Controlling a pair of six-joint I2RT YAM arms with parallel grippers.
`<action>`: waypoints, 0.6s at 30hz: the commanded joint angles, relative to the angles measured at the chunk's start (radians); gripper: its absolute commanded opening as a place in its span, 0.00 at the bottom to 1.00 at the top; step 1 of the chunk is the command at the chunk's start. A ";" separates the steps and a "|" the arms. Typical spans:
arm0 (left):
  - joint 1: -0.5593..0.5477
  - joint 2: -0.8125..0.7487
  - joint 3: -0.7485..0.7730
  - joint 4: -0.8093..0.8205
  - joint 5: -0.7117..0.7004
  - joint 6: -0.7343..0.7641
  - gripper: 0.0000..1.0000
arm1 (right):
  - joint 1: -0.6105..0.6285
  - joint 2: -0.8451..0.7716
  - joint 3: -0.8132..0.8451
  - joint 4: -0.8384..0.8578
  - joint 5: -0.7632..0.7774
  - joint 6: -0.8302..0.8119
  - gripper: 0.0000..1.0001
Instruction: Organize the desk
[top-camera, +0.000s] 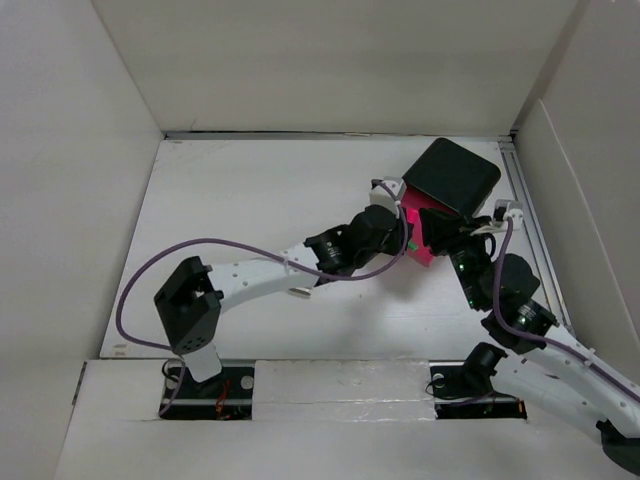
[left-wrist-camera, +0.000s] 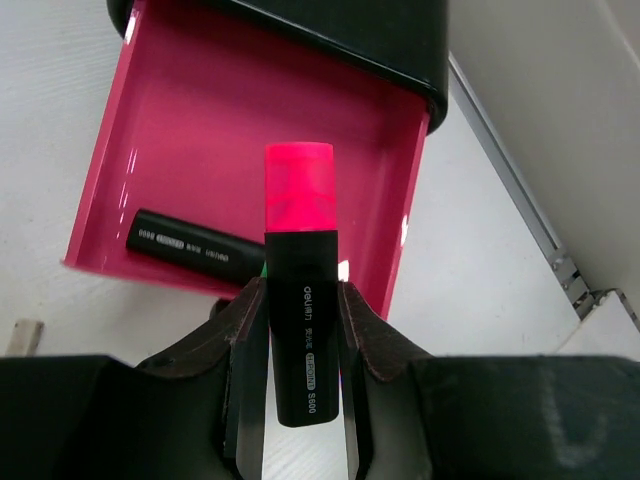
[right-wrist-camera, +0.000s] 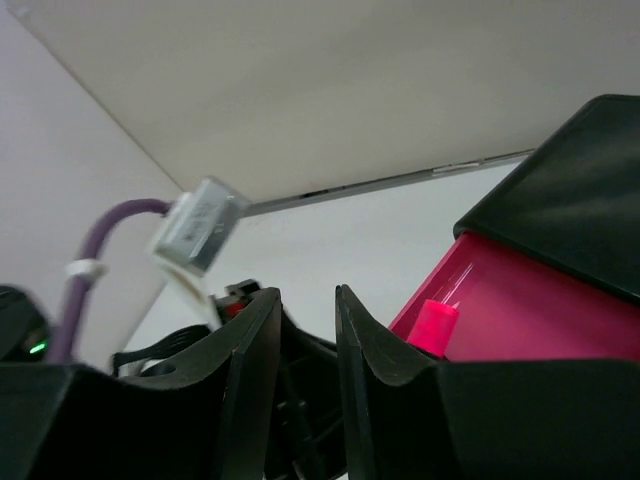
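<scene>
Where white panel walls (top-camera: 330, 60) close in the desk (top-camera: 250, 200), its matte white top spreads under both arms, with a black box (top-camera: 455, 175) near the far right corner. Only the left wrist view shows the left gripper (left-wrist-camera: 300, 295) clamped on a pink-capped highlighter (left-wrist-camera: 299, 240) above the open pink drawer (left-wrist-camera: 200, 120), where a black marker (left-wrist-camera: 190, 245) lies. From above, the arms hide this. The right gripper (right-wrist-camera: 308, 300) has its jaws slightly apart, with nothing seen between the tips.
</scene>
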 joint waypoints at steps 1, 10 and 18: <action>0.039 0.049 0.113 -0.025 0.113 0.038 0.00 | -0.007 -0.031 -0.012 0.033 0.023 -0.007 0.34; 0.070 0.259 0.392 -0.204 0.211 0.066 0.00 | -0.007 -0.031 -0.010 0.032 0.015 -0.006 0.34; 0.100 0.319 0.450 -0.272 0.239 0.058 0.00 | -0.007 -0.034 -0.012 0.032 0.023 -0.007 0.34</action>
